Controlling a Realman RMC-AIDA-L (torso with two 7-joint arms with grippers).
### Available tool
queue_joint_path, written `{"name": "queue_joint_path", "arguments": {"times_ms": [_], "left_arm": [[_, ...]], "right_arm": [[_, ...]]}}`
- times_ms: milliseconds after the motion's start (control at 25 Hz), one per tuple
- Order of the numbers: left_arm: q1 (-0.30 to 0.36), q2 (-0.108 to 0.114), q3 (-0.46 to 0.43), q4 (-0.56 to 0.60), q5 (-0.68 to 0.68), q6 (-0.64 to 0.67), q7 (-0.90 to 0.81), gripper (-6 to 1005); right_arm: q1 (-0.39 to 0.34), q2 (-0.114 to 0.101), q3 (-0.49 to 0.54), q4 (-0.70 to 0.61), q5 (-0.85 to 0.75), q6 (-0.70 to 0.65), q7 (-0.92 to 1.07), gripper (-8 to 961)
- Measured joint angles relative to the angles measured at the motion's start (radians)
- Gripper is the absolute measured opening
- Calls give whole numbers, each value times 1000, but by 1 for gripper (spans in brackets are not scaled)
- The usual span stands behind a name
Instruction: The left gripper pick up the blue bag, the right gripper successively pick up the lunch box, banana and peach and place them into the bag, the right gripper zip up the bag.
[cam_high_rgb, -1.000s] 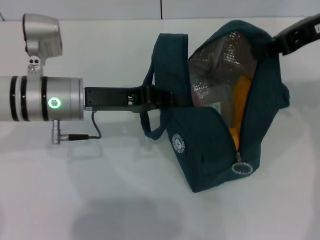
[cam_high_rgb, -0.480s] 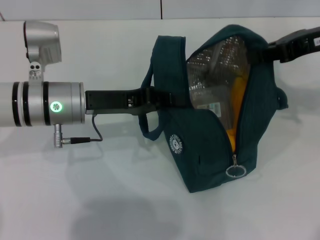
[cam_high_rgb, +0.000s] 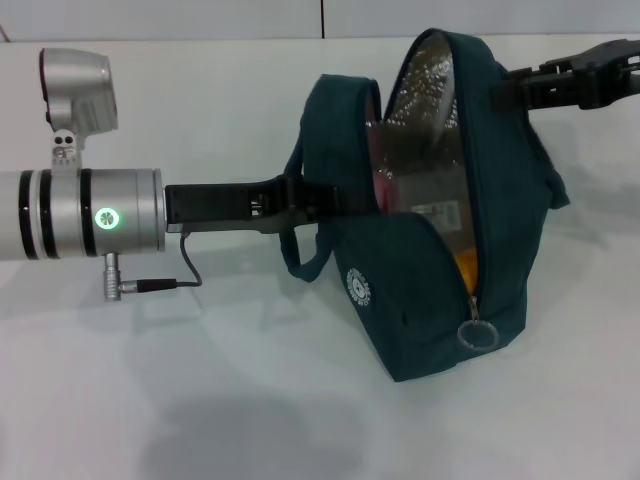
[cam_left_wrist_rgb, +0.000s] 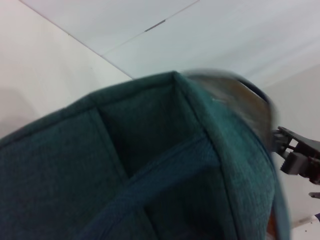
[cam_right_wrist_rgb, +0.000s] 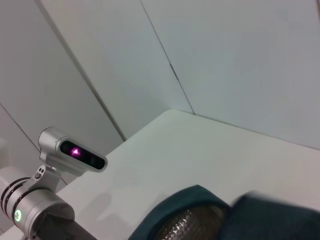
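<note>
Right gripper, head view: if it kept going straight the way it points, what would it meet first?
The right gripper points across toward the bag and is already at its upper far side, so it would likely press into the bag's fabric first; depth is unclear.

one blue bag (cam_high_rgb: 430, 300), open at the top, with one round zipper ring (cam_high_rgb: 477, 335) and one white round logo patch (cam_high_rgb: 358, 287). two grippers: left gripper (cam_high_rgb: 330, 196), right gripper (cam_high_rgb: 515, 90). one tabletop (cam_high_rgb: 200, 400). items inside the bag: count unclear.
</note>
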Motion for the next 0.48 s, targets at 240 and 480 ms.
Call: {"name": "queue_joint_path", "arguments": {"times_ms": [240, 480], "left_arm": [[9, 0, -1, 0, 0, 1, 1, 56], [14, 0, -1, 0, 0, 0, 2, 57]], "right_arm": [[-9, 4, 1, 8, 10, -10, -50, 490], [-114, 13, 4, -29, 183, -107, -296, 718]]}}
